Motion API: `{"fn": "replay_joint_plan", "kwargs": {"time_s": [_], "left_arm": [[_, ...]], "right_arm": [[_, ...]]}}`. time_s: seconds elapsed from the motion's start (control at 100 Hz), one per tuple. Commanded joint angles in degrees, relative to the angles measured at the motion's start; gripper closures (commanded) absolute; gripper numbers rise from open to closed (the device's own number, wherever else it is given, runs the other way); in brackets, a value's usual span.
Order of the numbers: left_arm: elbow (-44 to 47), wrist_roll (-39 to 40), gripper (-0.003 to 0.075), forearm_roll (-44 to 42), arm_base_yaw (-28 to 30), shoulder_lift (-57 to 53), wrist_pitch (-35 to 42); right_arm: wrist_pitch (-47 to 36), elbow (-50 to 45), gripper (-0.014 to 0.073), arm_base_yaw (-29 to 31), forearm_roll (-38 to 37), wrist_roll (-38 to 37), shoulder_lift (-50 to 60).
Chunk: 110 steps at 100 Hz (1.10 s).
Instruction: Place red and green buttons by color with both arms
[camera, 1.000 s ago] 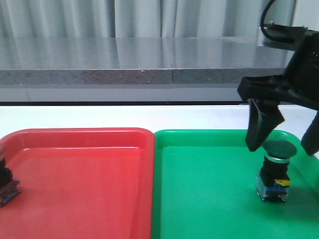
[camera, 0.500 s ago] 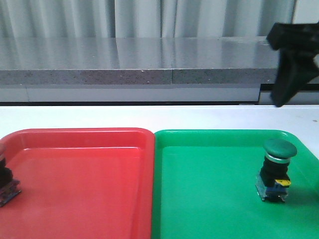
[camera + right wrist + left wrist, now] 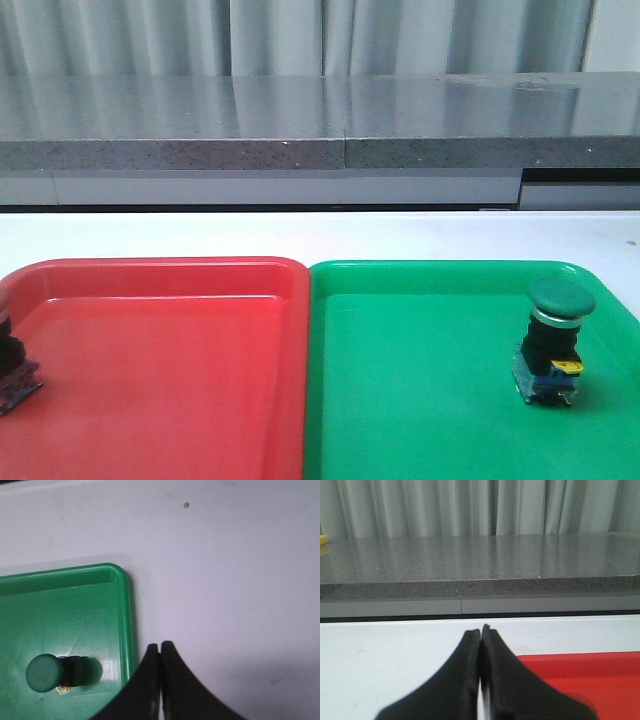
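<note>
Green button (image 3: 42, 672) upright in green tray (image 3: 125, 610), beside closed right gripper (image 3: 160, 647); left gripper (image 3: 480, 632) closed, empty; red button (image 3: 10, 365) probably trayed, cropped.

1. A white table (image 3: 400, 232) carries everything; its bare top shows behind the trays in the front view and fills much of the right wrist view.
2. 2 trays lie directly on it, side by side with their long edges touching or very nearly so.
3. The red tray (image 3: 180, 272) sits on the left; a corner of it also shows in the left wrist view.
4. The green tray (image 3: 430, 272) sits on the right; its rounded corner shows in the right wrist view, with white table beyond it.
5. A small dark speck (image 3: 186, 504) marks the tabletop, well apart from the green tray's corner.
</note>
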State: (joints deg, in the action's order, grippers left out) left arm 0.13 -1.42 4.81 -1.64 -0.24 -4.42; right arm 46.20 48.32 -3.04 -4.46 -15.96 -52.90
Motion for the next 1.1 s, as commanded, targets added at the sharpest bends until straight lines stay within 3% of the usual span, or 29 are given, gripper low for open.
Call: {"fn": "replay_joint_plan", "kwargs": {"time_s": [0.0, 0.19, 0.52, 0.74, 1.09], "left_arm": [[0.68, 0.13, 0.0741, 0.58, 0.06, -1.80, 5.01], [0.68, 0.13, 0.0741, 0.58, 0.06, -1.80, 5.01], [0.68, 0.13, 0.0741, 0.58, 0.06, -1.80, 5.01], [0.68, 0.13, 0.0741, 0.58, 0.06, -1.80, 5.01], [0.68, 0.13, 0.0741, 0.58, 0.06, -1.80, 5.01]], "right_arm": [[-2.28, 1.28, 0.0652, 0.51, -1.04, 0.08, 3.95], [-6.33, -1.47, 0.0652, 0.51, -3.02, 0.08, 12.81], [-19.17, -15.80, 0.0652, 0.51, -4.85, 0.08, 33.17], [-19.97, -21.66, 0.0652, 0.51, -7.39, 0.08, 44.42], [-21.98, -27.97, 0.0652, 0.51, -9.45, 3.82, 51.44]]}}
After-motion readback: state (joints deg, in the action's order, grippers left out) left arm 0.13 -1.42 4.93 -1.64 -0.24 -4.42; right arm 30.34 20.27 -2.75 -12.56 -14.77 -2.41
